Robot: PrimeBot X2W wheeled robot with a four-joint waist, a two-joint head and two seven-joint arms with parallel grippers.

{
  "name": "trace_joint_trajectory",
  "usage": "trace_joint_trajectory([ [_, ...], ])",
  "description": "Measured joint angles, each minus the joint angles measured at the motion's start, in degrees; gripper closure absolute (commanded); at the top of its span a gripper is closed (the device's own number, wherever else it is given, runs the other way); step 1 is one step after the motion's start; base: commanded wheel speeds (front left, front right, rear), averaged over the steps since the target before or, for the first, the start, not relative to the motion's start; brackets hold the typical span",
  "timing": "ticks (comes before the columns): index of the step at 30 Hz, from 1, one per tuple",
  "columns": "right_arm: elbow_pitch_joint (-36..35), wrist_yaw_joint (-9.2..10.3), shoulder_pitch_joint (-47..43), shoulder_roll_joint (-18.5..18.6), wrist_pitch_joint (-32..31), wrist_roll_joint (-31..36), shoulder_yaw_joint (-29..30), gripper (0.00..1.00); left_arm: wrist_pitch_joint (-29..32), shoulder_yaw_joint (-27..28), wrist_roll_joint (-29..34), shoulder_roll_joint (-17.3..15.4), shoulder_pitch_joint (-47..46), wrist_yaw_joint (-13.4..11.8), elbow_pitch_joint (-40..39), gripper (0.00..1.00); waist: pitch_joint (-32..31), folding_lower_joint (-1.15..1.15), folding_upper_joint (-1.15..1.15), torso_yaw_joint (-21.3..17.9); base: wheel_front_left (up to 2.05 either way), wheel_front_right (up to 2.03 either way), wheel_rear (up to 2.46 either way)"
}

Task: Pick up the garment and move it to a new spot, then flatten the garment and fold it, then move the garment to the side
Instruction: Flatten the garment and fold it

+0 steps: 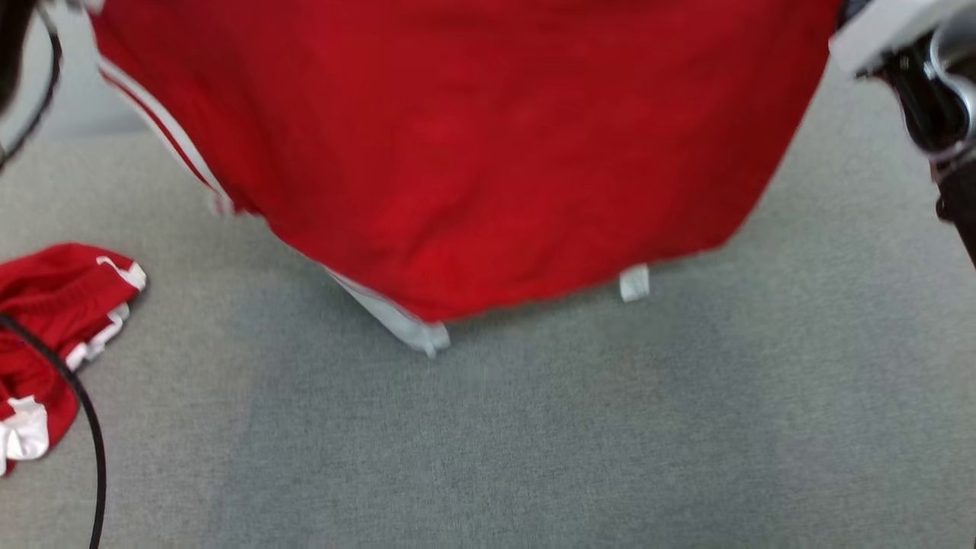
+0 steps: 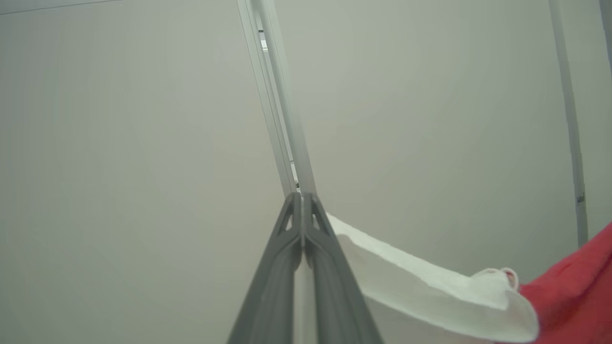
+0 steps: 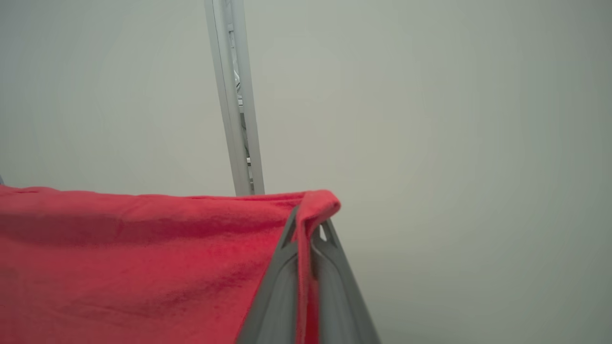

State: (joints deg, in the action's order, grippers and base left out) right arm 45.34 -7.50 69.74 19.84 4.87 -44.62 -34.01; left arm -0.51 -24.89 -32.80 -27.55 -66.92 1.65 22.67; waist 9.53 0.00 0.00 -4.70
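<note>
Two red garments with white trim are in sight. The garment (image 1: 473, 152) being worked hangs spread wide across the top of the head view, lifted above the grey surface (image 1: 610, 427), with its hem drooping lowest at a white-trimmed corner. One small white label (image 1: 634, 284) dangles from that hem. The second red garment (image 1: 53, 320) lies crumpled on the surface at the left edge, well apart from the first, and one black cable (image 1: 88, 427) curves across it.

Both arms are raised. In its wrist view the left gripper (image 2: 301, 197) points up at a pale wall and two metal rails (image 2: 282, 119). Its two fingers are pressed together, and a band of the garment's white trim leads away from them to the red cloth at the right. The right gripper (image 3: 310, 223) has its fingers likewise clamped tight on a fold of red cloth that laps over its tips, and the fabric is stretched off to the left.

In the head view the top edge of the garment is cut off by the frame. Of the right arm (image 1: 915, 84) only a pale and black section shows in the upper right corner. The lifted garment is blurred, so the lowest corner may be brushing the surface or hanging just clear of it.
</note>
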Motion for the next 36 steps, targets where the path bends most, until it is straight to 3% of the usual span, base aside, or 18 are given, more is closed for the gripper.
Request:
trace_joint_trajectory([
  [5,8.45,0.0,9.66,-3.01,5.01,3.48,-1.18,1.0,-7.68,-1.53,4.0,3.52,-12.09,1.86,10.48,1.0,6.42,0.0,0.0,0.6,0.0,0.0,0.0],
  [12,17.44,0.0,20.59,-5.89,9.89,8.91,0.47,1.0,-14.32,-2.36,10.81,5.83,-26.15,1.97,20.45,1.0,14.97,0.0,0.0,1.37,0.0,0.0,0.0],
  [18,10.89,0.0,25.57,-5.26,10.13,19.7,9.06,1.0,-14.48,2.97,16.91,5.7,-30.11,2.19,10.28,1.0,20.06,0.0,0.0,0.96,0.0,0.0,0.0],
  [22,8.67,0.0,23.63,-5.73,10.12,25.39,12.94,1.0,-14.49,5.87,18.07,7.54,-29.06,3.27,5.46,1.0,22.26,0.0,0.0,0.92,0.0,0.0,0.0],
  [28,6.12,0.0,17.55,-6.42,10.13,31.17,18.07,1.0,-14.57,6.8,17.25,11.54,-19.8,5.41,3.37,1.0,24.62,0.0,0.0,3.58,0.0,0.0,0.0],
  [36,1.57,0.0,3.16,-6.11,10.12,29.41,17.0,1.0,-14.56,3.89,12.32,9.85,0.29,5.81,-4.28,1.0,22.38,0.0,0.0,5.66,0.0,0.0,0.0],
])
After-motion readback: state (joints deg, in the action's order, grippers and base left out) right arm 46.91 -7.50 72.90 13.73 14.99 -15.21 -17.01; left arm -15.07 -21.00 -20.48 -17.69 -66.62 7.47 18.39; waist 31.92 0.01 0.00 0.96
